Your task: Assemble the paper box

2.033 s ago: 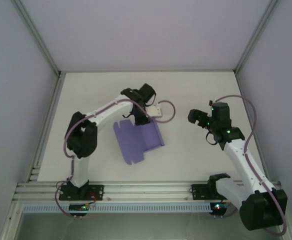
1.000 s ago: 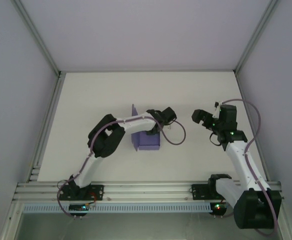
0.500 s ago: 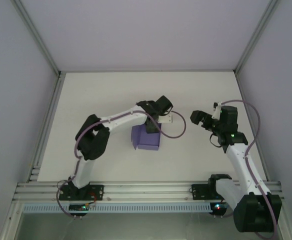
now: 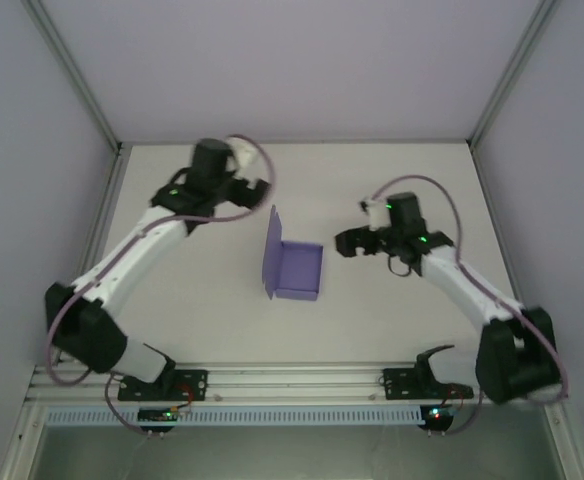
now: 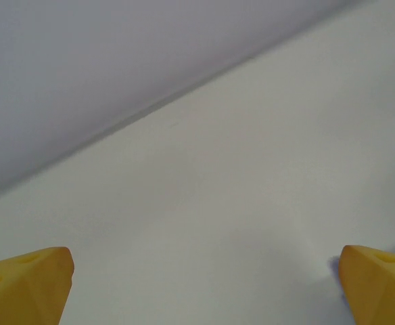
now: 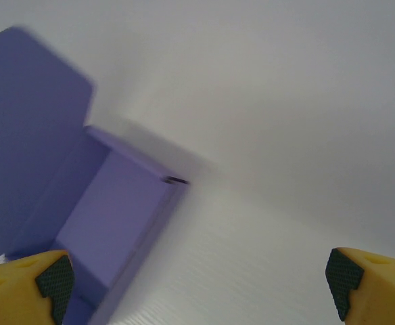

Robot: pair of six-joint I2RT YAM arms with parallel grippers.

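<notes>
A small, shallow paper box (image 4: 298, 270) of plain lavender-purple thin card sat near the middle of a white surface (image 4: 402, 180), between the two robot arms and touched by neither. Its body looked folded into a low rectangular tray with short walls raised. Its lid flap (image 4: 270, 250) stood upright along the tray's left edge, so the box was open. From this, the forming of the tray seemed done, and what was probably left was lowering the lid and tucking it shut. Whether every side tab was locked could not be told. The tray held nothing that could be seen, and the right wrist view showed only its bare purple floor. The left gripper (image 4: 256, 189) hovered well apart from the box, high over the back part of the surface, a little left of centre, with its yellow fingers spread wide and holding nothing. The right gripper (image 4: 347, 243) hung near the box's right side without touching it, also spread wide and empty, its dark pads (image 6: 52, 277) turned inward.
</notes>
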